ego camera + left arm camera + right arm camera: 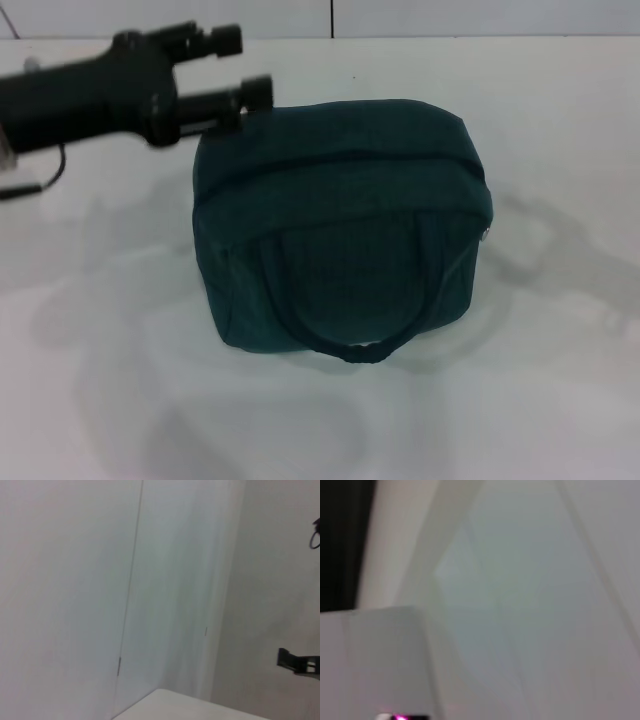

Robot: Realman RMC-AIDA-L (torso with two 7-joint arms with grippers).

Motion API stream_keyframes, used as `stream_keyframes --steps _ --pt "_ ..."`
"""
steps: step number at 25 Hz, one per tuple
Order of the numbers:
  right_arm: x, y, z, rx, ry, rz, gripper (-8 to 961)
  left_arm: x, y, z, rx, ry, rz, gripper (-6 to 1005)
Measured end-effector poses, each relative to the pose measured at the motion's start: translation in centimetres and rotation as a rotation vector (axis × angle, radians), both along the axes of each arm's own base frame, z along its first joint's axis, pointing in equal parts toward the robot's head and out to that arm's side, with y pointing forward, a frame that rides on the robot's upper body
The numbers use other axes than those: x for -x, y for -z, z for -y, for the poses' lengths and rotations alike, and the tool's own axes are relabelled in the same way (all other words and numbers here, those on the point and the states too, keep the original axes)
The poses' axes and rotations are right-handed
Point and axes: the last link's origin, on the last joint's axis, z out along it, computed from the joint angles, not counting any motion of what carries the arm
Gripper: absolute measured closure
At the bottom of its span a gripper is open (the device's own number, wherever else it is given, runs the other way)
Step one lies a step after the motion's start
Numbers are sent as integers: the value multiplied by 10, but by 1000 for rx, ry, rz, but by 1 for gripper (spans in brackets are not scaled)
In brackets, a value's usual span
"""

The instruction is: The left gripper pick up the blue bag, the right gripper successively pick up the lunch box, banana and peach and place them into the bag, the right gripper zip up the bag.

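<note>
I see one blue bag [340, 225] sitting on the white desk [560, 380], a little above the middle of the head view. It stands upright with its zipper line running across the top and appears closed. Its one visible handle loop [350, 345] hangs down the front face, and a small zipper pull [487, 233] shows at its right edge. My left gripper [248, 70] reaches in from the upper left of the frame. Its two jaws are spread apart with nothing between them; the lower one sits right at the bag's upper left corner, though I cannot tell whether it touches. I cannot see the right gripper in any view. Both wrist views show mostly pale wall panels and a corner of white surface.
</note>
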Motion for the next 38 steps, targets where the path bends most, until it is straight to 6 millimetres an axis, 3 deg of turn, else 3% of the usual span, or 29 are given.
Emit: stream_keyframes --steps 2,12,16,38 --pt "9 2 -9 57 -33 39 98 8 4 10 6 8 35 327" --pt "44 26 -36 180 -173 239 107 24 19 42 21 80 110 147" --pt "54 29 -41 167 -208 293 109 28 24 49 25 95 126 150" --pt "55 39 -41 198 -211 332 112 30 29 50 31 91 128 150"
